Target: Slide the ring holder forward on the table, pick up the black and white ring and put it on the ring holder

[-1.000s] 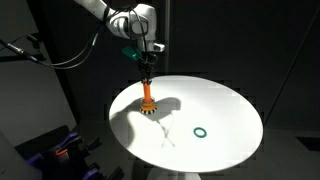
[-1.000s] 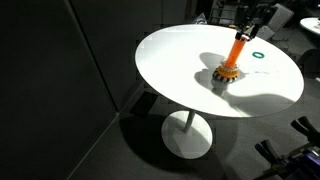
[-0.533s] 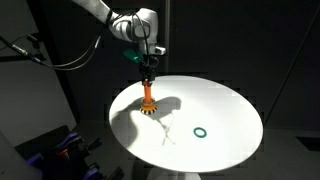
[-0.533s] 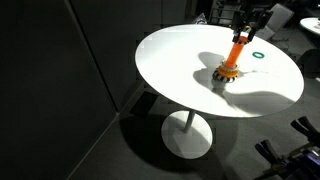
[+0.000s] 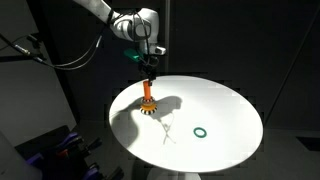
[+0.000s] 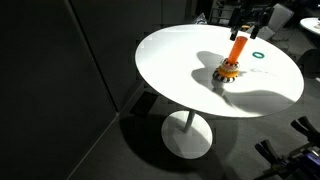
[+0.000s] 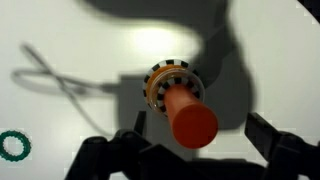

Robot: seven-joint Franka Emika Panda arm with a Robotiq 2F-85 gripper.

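hand (image 5: 149,67) above ring holder (image 5: 148,99) | wide, empty | black and white ring (image 7: 167,69) seated | table (image 5: 225,105) edges clear

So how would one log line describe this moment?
black and white segmented ring: around base of orange peg ring holder | end effector: open, above holder | plain green ring: apart on white table

We see round white tabletop (image 5: 235,115), brightly lit, soft grey shadows across middle. In an exterior view, white pedestal column with round foot (image 6: 187,140) beneath, standing on dark grey floor (image 6: 110,155). Black panelled wall (image 6: 50,70) at left. We note dark backdrop (image 5: 260,35) far behind, black cables (image 5: 25,50) far left.
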